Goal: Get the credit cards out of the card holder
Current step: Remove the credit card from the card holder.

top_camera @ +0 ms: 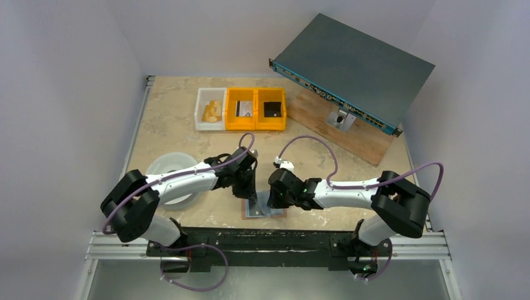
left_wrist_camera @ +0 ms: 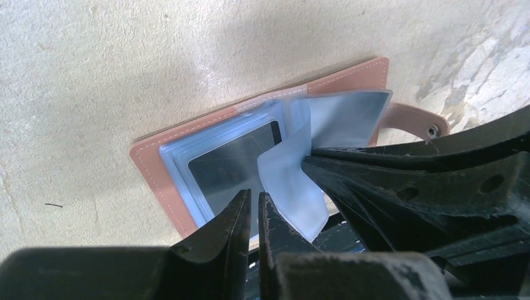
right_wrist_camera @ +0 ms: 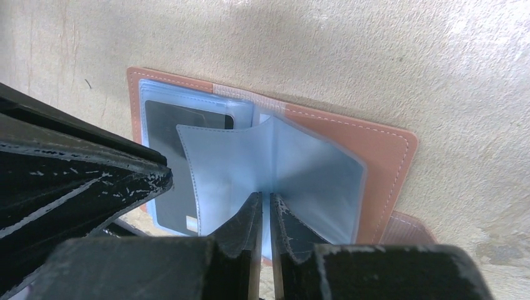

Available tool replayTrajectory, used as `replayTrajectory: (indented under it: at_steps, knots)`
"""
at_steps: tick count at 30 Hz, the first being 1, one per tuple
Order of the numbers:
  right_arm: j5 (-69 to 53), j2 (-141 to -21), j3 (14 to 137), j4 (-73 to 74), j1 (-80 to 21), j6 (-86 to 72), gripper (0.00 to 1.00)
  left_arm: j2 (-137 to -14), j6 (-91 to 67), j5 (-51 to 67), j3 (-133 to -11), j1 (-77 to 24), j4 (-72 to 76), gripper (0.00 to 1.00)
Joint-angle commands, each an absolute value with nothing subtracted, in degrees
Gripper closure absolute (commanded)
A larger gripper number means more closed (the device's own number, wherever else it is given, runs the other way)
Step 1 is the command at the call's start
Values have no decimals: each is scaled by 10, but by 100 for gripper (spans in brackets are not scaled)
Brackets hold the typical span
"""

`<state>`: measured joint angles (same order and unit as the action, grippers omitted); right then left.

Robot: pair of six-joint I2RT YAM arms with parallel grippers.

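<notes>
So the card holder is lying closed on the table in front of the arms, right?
Not quite: the card holder is open, not closed. The right wrist view shows its pinkish cover spread flat on the table, with a pale blue sleeve standing up in the right pincer. It does lie in front of the arms.

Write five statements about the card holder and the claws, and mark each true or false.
1. The card holder lies open on the table. True.
2. It sits in a bin. False: the yellow bins are on the far side of the table from it.
3. The right claw pinches a pale blue sleeve leaf. True.
4. The tab is snapped shut. False: the snap tab lies loose beside the holder.
5. Every sleeve is empty. False: a dark card shows in one.
</notes>
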<state>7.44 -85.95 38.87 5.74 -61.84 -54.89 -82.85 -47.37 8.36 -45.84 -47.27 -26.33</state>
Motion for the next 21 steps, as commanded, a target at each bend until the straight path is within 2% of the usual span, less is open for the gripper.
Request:
replayTrajectory:
  at_steps: [1,5,21]
  knots:
    - [59,-865,377,53,-620,-560,93,-835,-473,69,-453,-470,-261,93]
    - [58,-865,372,50,-620,-563,94,-845,-472,65,-452,-470,-261,100]
    - [72,-837,390,68,-620,-554,93,-878,-472,86,-474,-488,-236,100]
